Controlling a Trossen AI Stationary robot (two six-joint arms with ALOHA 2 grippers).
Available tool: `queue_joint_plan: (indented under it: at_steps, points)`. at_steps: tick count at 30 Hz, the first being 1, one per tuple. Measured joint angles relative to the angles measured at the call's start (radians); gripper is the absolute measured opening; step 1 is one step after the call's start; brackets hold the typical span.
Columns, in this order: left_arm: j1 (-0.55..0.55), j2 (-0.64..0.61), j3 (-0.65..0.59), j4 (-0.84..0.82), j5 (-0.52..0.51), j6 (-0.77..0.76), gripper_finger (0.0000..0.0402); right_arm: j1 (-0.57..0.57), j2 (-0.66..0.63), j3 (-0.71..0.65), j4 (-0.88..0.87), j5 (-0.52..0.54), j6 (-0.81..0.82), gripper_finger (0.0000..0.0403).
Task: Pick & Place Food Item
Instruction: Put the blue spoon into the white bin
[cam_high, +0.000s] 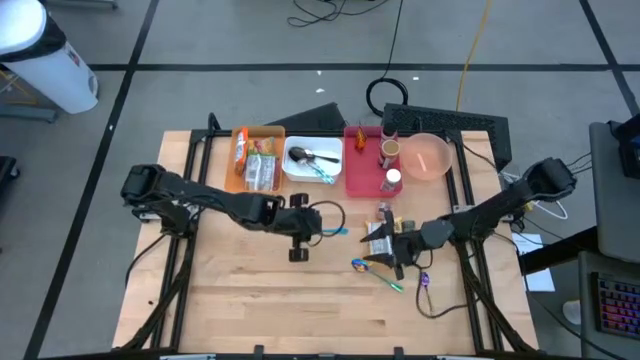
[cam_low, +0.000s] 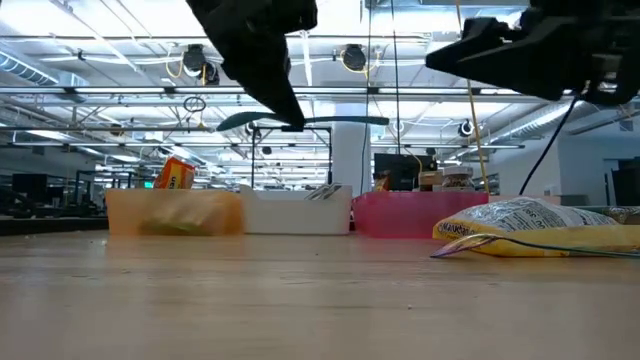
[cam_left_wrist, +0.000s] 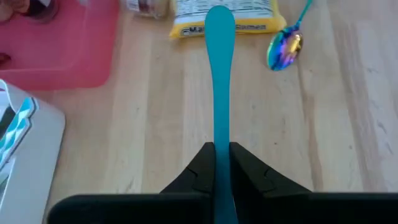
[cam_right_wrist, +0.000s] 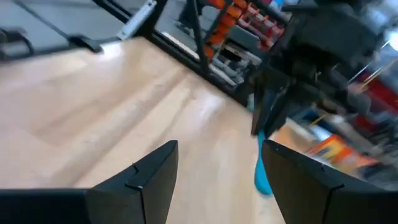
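Teal utensil (cam_left_wrist: 218, 74), a long flat-handled piece, was clamped near its middle between the closed fingers of the left gripper (cam_high: 312, 222) and hung above the middle of the worktop (cam_high: 250, 290), clear of the wood. Its long axis ran level, straight out from the gripper toward the worktop's right side, with the rounded free end just short of a yellow snack bag (cam_left_wrist: 225, 17). That bag lay flat in the right half of the worktop, with an iridescent spoon (cam_left_wrist: 284, 50) just beside it. The right gripper (cam_high: 398, 246) hovered by the bag, its jaws apart with nothing between them. Along the far edge stood an orange bin (cam_high: 240, 160) with packets, a white bin (cam_high: 298, 170) with cutlery and a pink bin (cam_high: 358, 176) with small jars, and a pink bowl (cam_high: 428, 156) sat nearer the far right corner.
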Motion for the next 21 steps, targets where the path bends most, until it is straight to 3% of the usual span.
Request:
queue_joint_plan:
  at_steps: [11, 21]
  points:
    - [0.054, 0.006, 0.000, 0.070, 0.154, -0.002, 0.0024, 0.048, 0.280, 0.145, 0.116, 0.260, -0.312, 0.0224]
    - [0.039, 0.006, 0.000, 0.080, 0.175, 0.003, 0.0024, 0.026, 0.361, 0.201, 0.149, 0.347, -0.370, 0.0224]
